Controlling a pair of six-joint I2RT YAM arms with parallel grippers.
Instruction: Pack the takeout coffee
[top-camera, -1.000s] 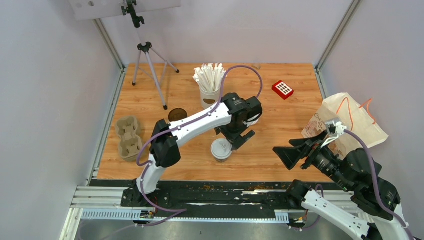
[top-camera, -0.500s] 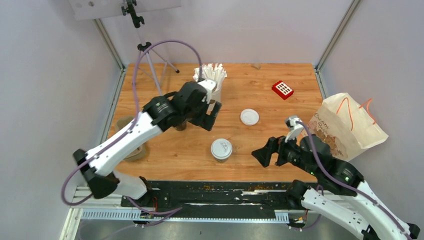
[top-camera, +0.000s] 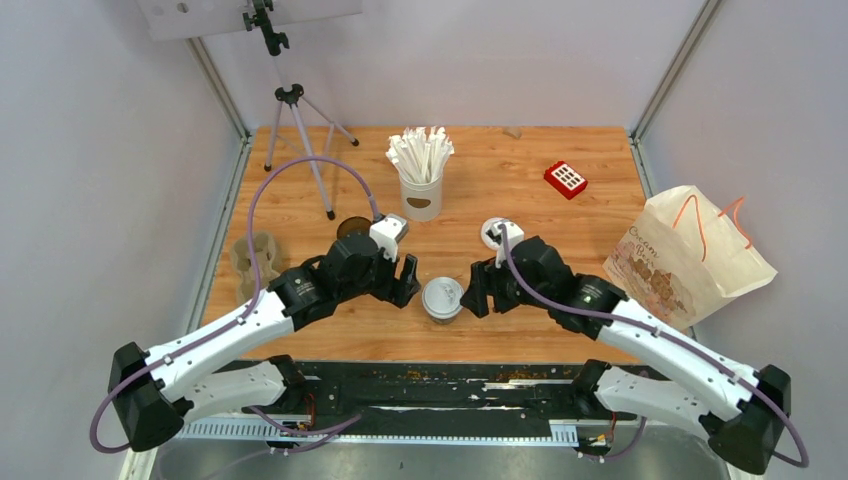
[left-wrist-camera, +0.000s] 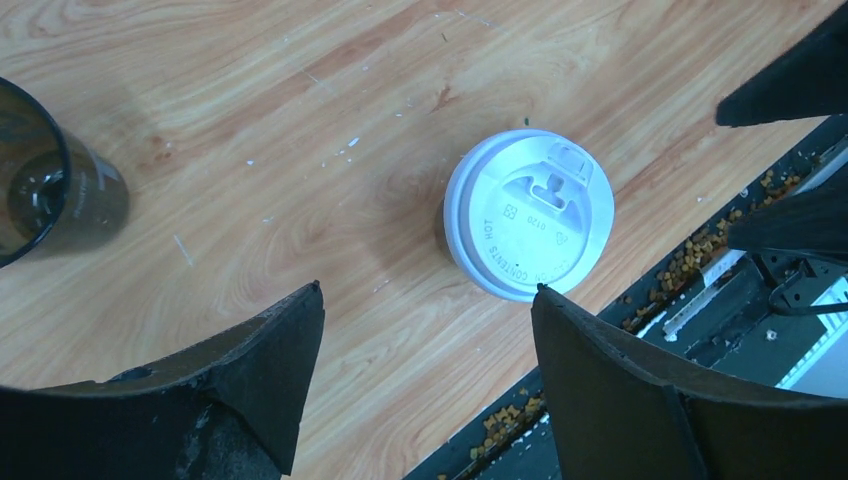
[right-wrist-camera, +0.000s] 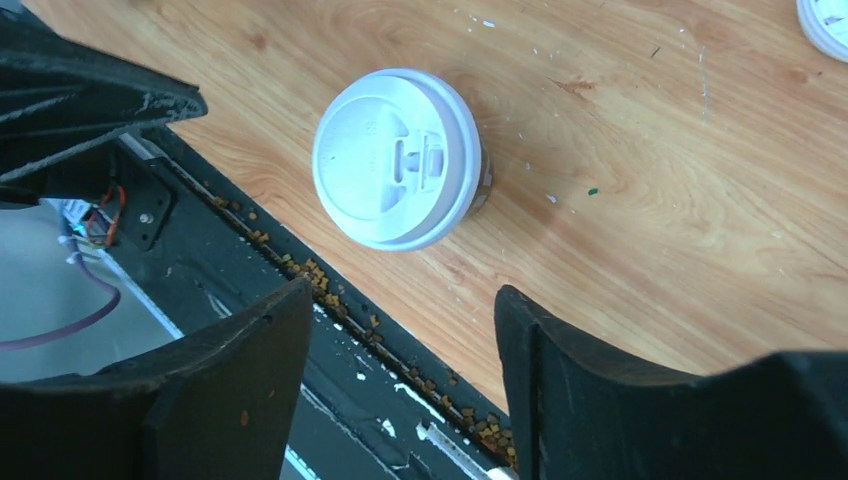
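Note:
One takeout coffee, a lidded brown cup (top-camera: 442, 298), stands near the table's front edge; it also shows in the left wrist view (left-wrist-camera: 528, 228) and the right wrist view (right-wrist-camera: 398, 158). The second brown cup (top-camera: 353, 228) stands open without a lid, at the left of the left wrist view (left-wrist-camera: 50, 185). A loose white lid (top-camera: 493, 232) lies behind the right arm, and its edge shows in the right wrist view (right-wrist-camera: 825, 20). My left gripper (top-camera: 405, 283) (left-wrist-camera: 429, 288) is open and empty just left of the lidded cup. My right gripper (top-camera: 478, 290) (right-wrist-camera: 402, 290) is open and empty just right of it.
A beige pulp carrier (top-camera: 252, 262) lies at the left, partly under the left arm. A white cup of wrapped sticks (top-camera: 421, 172) stands at the back. A paper bag (top-camera: 690, 255) lies at the right, with a red block (top-camera: 566, 179) and a tripod (top-camera: 300, 130) further back.
The right arm has swung in toward the lidded cup. The left gripper moved a little left and turned, and the right gripper moved left. They now flank the cup.

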